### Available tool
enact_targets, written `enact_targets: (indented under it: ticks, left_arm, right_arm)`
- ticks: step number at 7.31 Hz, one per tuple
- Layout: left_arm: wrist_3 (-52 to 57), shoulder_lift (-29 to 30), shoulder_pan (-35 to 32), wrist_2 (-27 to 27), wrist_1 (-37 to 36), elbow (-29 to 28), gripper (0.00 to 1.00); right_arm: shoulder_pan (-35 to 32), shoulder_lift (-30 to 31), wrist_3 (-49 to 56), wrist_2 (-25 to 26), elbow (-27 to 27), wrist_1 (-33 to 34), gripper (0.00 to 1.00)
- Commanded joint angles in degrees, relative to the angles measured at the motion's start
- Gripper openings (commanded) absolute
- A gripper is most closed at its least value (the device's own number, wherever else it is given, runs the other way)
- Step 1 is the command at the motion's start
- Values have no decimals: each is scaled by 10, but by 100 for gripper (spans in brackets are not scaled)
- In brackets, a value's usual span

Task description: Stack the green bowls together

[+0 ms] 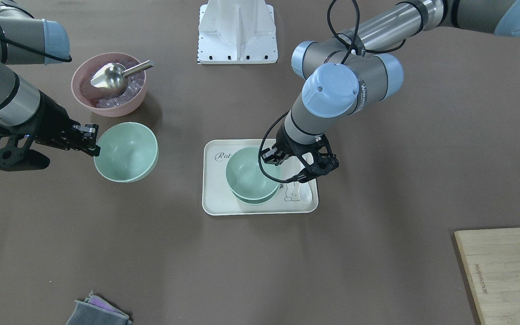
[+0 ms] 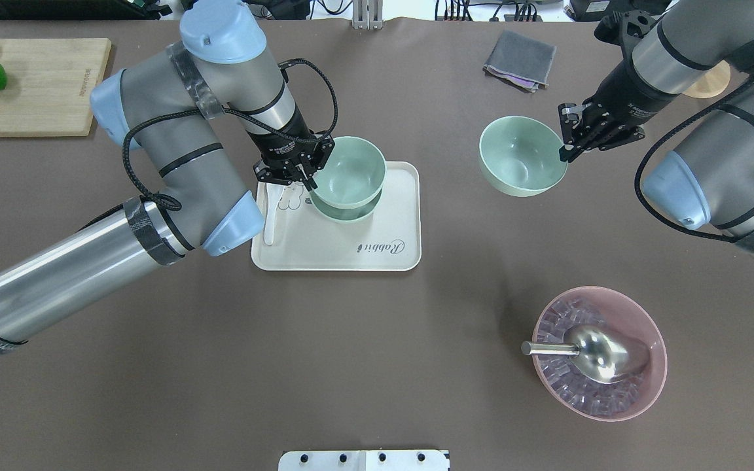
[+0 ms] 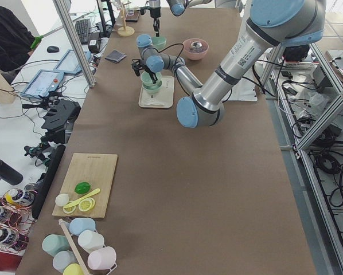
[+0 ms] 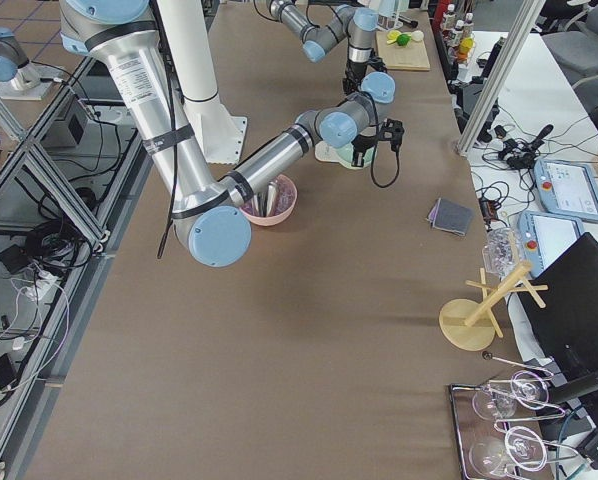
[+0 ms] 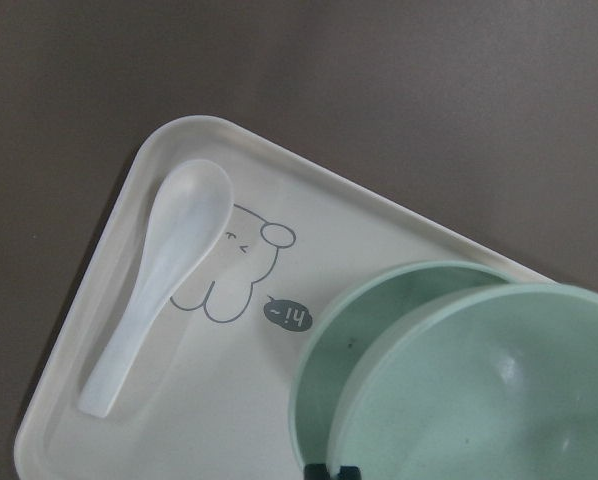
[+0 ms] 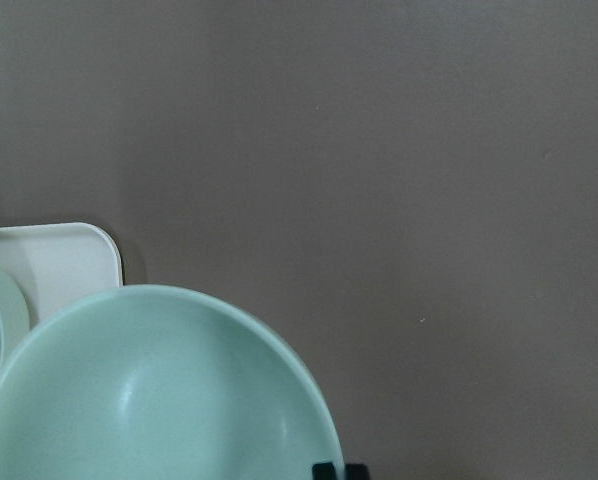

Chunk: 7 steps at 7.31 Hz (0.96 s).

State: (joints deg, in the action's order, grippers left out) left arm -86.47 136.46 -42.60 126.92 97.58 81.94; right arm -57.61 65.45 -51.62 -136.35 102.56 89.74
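Two rim pinches could slip: left jaws clamp one pale mint-green round plastic bowl off-centre over a second bowl, right jaws grip the third bowl at three o'clock.

Table from overhead
Top bowl over bottom bowl on a tray centre-left — third bowl upper right, scoop bowl lower right.

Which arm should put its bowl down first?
Left. The left tool holds the top bowl right over the bottom bowl on the tray, almost nested. The right tool holds the third bowl off to the side, away from the tray, so it probably has farther to travel.
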Motion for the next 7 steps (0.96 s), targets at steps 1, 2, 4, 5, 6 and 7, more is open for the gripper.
enact_targets:
  ticks: [1, 2, 4, 5, 6, 7]
  left_arm:
    - [1, -2, 1, 0, 1, 0, 0]
    - [2, -2, 1, 0, 2, -6, 0]
    - [1, 0, 1, -2, 3, -13, 0]
    - [0, -1, 2, -4, 9, -14, 0]
    - [-1, -1, 2, -7, 19, -21, 0]
    - [-2, -1, 2, -9, 30, -29, 0]
  right_arm:
    - [0, -1, -8, 0, 2, 0, 0]
    - [0, -3, -9, 1, 1, 0, 0]
    - [1, -3, -9, 1, 2, 0, 0]
    - [1, -3, -9, 1, 2, 0, 0]
    - [1, -3, -9, 1, 2, 0, 0]
    - [2, -4, -10, 2, 2, 0, 0]
